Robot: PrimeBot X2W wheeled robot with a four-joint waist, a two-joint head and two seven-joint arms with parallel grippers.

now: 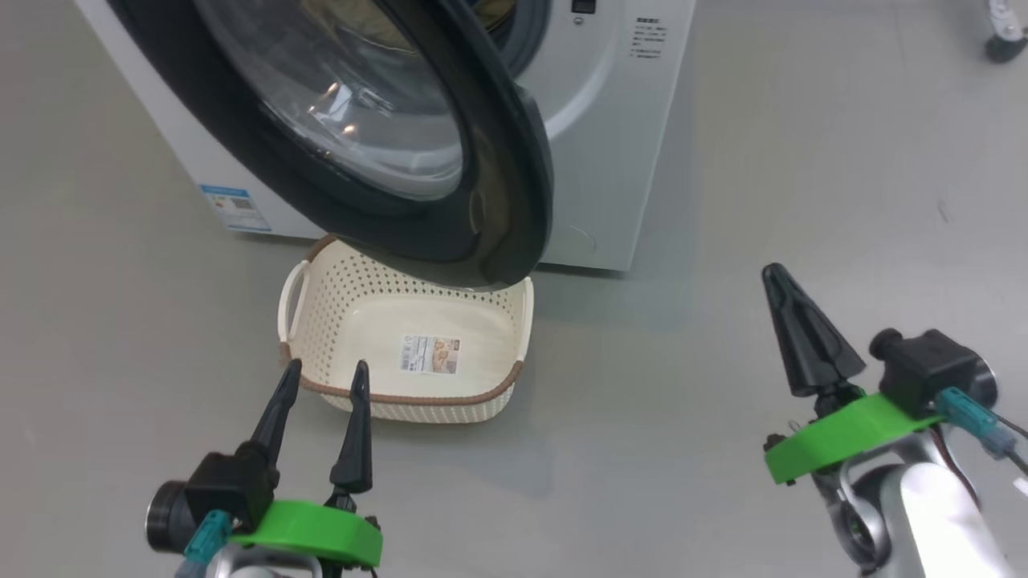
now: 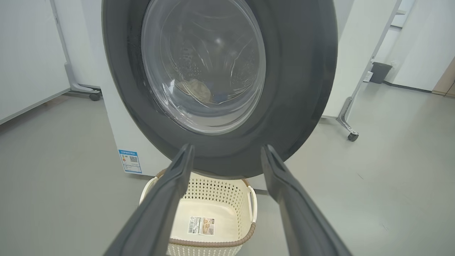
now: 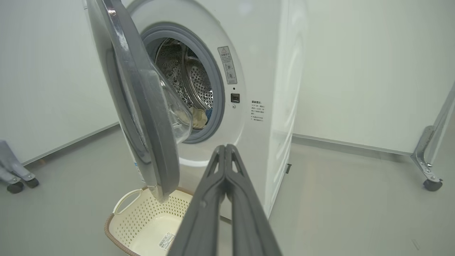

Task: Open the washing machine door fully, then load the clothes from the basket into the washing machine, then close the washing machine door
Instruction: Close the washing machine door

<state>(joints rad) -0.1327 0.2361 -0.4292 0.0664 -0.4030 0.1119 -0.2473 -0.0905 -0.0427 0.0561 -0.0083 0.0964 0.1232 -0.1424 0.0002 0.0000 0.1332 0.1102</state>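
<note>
While the door (image 1: 514, 185) hangs half open over the basket (image 1: 321, 305) on the floor, left jaws stand wide near its front rim. Right jaws are pressed together, well to its right. Left wrist view: clothes (image 2: 194, 91) show through the door glass. Right wrist view: clothes lie in the washer's (image 3: 263, 35) drum.

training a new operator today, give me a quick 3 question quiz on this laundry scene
1. True or false: the basket holds clothes.
2. Pick one: the washing machine door is A) shut, B) partly open, hanging over the basket, C) taken off.
3. Fill in: the left tool is ___ and the right tool is ___.

Key:
1. False: the basket is empty, and the clothes lie in the drum.
2. B
3. open; shut, with nothing in it
</note>
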